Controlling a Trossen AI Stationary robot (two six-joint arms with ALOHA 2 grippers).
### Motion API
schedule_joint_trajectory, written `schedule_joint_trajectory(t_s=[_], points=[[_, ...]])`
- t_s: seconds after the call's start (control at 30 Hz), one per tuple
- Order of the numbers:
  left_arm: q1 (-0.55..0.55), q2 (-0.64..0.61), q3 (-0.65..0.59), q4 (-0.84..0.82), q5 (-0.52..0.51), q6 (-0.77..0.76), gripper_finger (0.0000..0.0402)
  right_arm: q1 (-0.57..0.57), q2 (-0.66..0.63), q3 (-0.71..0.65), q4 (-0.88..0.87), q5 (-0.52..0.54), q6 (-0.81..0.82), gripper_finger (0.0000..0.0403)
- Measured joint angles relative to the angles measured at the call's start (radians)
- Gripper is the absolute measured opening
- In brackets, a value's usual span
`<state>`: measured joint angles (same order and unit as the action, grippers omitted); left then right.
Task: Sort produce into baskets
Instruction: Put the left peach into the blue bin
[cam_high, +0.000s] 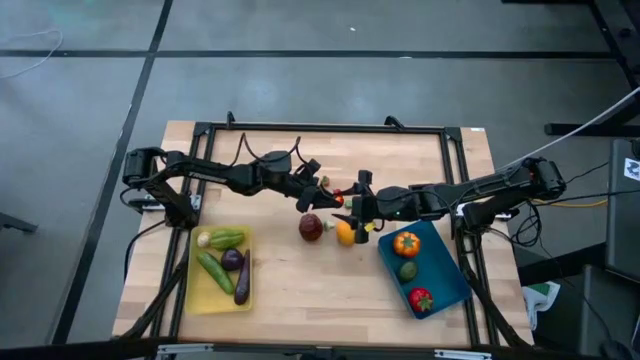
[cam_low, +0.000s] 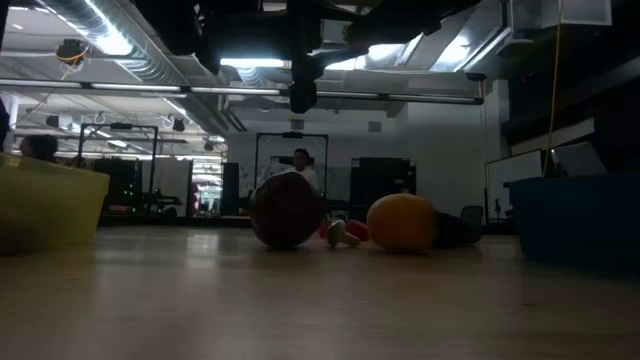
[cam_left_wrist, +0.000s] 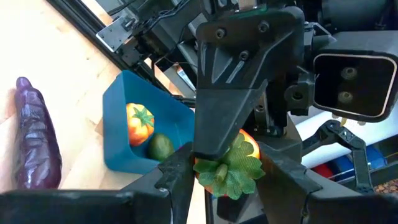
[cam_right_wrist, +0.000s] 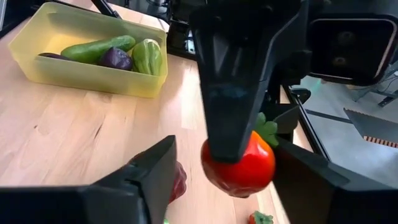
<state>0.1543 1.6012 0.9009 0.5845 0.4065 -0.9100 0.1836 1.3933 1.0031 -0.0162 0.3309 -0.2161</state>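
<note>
Your left gripper (cam_high: 333, 192) is closed on a red fruit (cam_right_wrist: 239, 165), held between the right gripper's (cam_high: 358, 205) half-open fingers; the blue basket (cam_high: 447, 262) lies nearer the right arm.

Quick count: two shallow rectangular plastic baskets, one yellow (cam_high: 219, 300) and one blue (cam_high: 445, 290). Inside the yellow basket there are five toy veggies: a long green cucumber (cam_high: 214, 271), a green pepper (cam_high: 226, 239), two purple eggplants (cam_high: 232, 260) (cam_high: 243, 283) and a small whitish one. The blue basket has three pieces. Between the baskets, a dark red apple (cam_high: 311, 228) and one orange (cam_high: 345, 234) sit on the tabletop (cam_high: 320, 290).
</note>
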Motion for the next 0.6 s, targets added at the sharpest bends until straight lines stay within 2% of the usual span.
schedule_joint_trajectory(t_s=[0.17, 0.3, 0.6], points=[[-0.001, 0.0, 0.0, -0.002, 0.005, 0.012, 0.015, -0.001, 0.0, 0.0, 0.001, 0.001, -0.001, 0.0172], [0.0, 0.0, 0.0, -0.004, 0.005, 0.026, 0.015, -0.001, 0.0, 0.0, 0.0, 0.001, -0.001, 0.0139], [-0.008, 0.0, 0.0, -0.003, 0.015, 0.056, 0.0167, -0.001, 0.0, 0.0, -0.001, -0.008, 0.0, 0.0143]])
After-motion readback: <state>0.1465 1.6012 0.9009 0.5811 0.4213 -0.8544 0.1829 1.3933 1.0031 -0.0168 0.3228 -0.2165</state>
